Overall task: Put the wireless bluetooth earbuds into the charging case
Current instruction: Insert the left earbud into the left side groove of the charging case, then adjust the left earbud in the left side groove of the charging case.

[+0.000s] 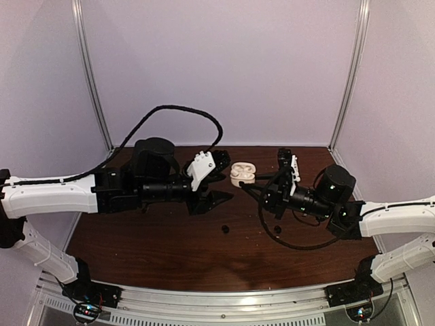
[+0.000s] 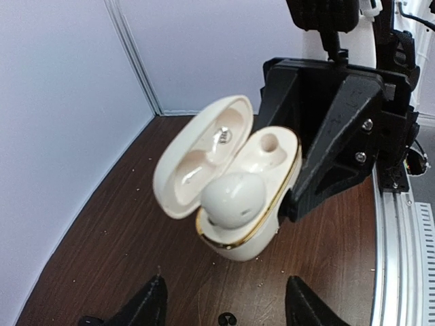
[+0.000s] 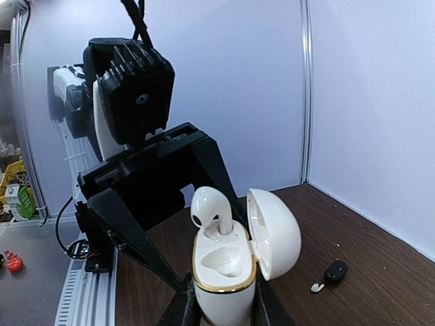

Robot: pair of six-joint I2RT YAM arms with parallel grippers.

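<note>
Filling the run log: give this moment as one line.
right gripper: shut on open white case | white earbud: partly seated | left gripper: open | black earbud: on table

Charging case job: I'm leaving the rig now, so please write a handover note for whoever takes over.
Left end effector: open, empty, facing the white charging case.
Right end effector: shut on the white charging case, which is upright with its lid open.
Done: one white earbud stands in a socket, possibly not fully seated.
To do: the other socket is empty; a black earbud lies on the table.
</note>
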